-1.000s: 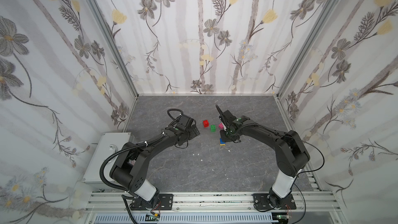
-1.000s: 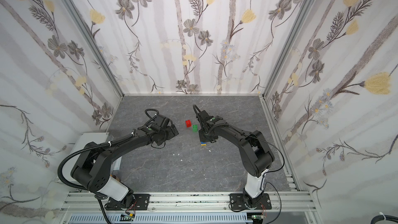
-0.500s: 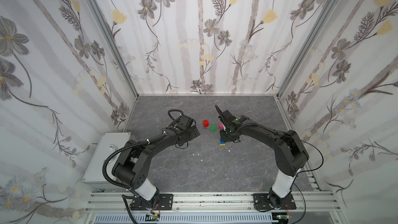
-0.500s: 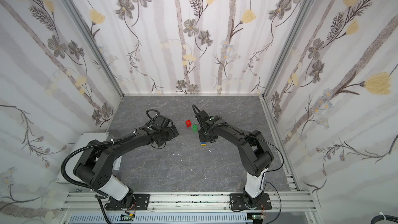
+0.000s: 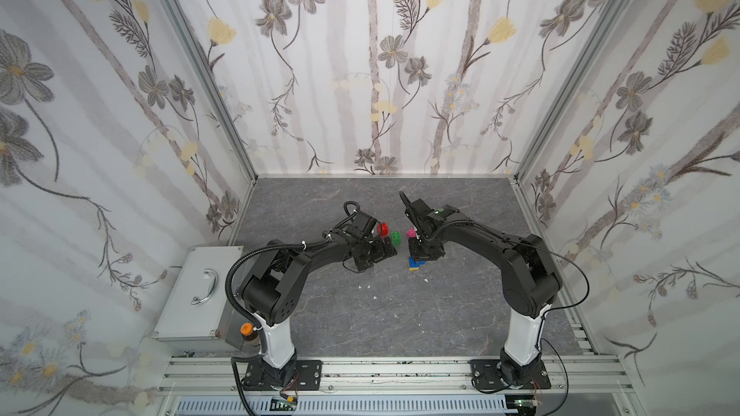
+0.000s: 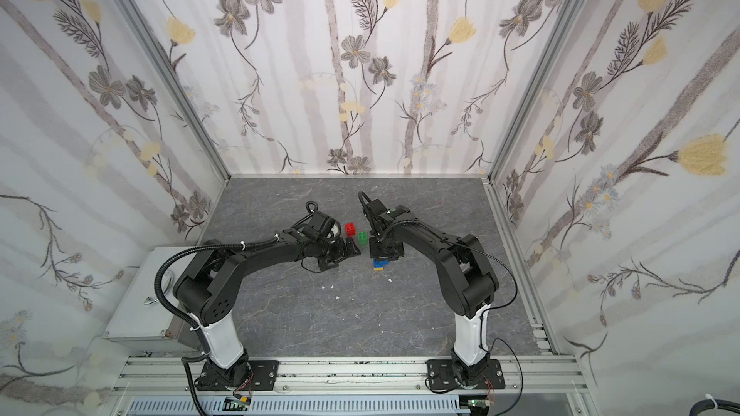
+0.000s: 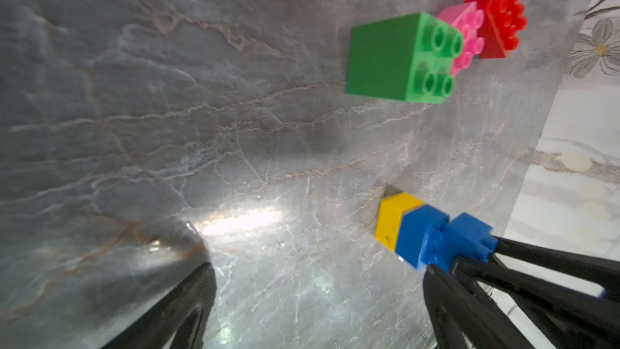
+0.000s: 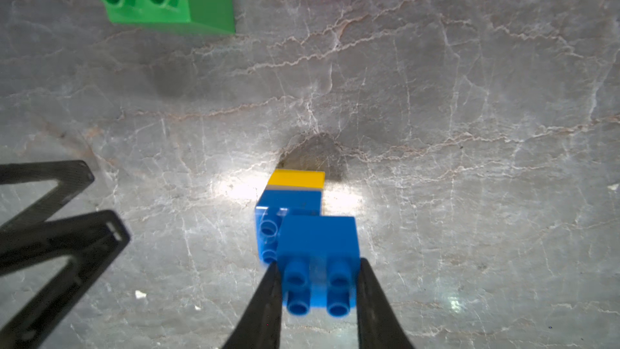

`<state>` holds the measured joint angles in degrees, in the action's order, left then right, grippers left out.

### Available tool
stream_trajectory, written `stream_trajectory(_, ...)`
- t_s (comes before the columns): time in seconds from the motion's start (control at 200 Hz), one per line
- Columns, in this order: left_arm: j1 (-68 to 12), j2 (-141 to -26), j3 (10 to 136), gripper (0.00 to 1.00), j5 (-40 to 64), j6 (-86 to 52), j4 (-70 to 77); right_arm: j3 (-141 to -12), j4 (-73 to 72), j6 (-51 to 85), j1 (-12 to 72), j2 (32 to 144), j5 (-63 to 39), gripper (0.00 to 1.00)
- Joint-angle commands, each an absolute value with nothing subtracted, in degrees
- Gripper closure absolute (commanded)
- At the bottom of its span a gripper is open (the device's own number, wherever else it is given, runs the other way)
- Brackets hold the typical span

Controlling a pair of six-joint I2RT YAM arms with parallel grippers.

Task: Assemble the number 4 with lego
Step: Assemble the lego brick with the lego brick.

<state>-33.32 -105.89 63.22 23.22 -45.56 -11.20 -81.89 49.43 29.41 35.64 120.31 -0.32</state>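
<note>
- The right end effector point(image 8: 318, 273) is clamped on a blue brick point(image 8: 317, 240). This brick sits offset on the lower blue brick point(image 8: 288, 201), of which two studs are uncovered. Under them is the yellow brick point(image 8: 297, 177), on the tabletop point(image 8: 469, 129).
- The left end effector point(image 7: 315, 268) hovers just beside this stack, jaws wide apart, holding nothing.
- By judgement, the number 4 is only begun. The next move probably calls for a straight press down, then a gentle release so the stack does not tip.
- Farther away, the green brick point(image 7: 382, 58), the pink brick point(image 7: 464, 25) and two red bricks point(image 7: 496, 11) lie loose.
- No brand, label or writing can be read.
</note>
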Motion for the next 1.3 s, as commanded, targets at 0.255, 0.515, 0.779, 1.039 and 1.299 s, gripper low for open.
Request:
stream_trajectory(0.255, -32.50, -107.34, 62.36, 0.00, 26.06, -43.94, -11.65, -81.28, 55.58, 32.22, 35.44, 125.57, -3.06, 1.00)
stream_trajectory(0.515, -32.02, -107.12, 63.08, 0.00, 26.13, -42.98, -12.12, -87.93, 56.07, 31.13, 35.12, 124.61, 0.33, 0.60)
stream_trajectory(0.779, -31.03, -103.81, 64.67, 0.00, 23.94, -41.19, -14.79, -93.66, 56.19, 30.26, 32.97, 118.85, 2.62, 0.29)
stream_trajectory(1.039, -29.64, -98.61, 65.30, 0.00, 19.33, -37.53, -16.75, -87.35, 39.41, 6.38, 24.00, 112.98, 2.26, 0.24)
stream_trajectory(1.299, -28.78, -92.64, 66.73, 0.00, 12.12, -31.86, -16.71, -89.30, 29.87, -31.04, 16.63, 122.33, -13.47, 0.26)
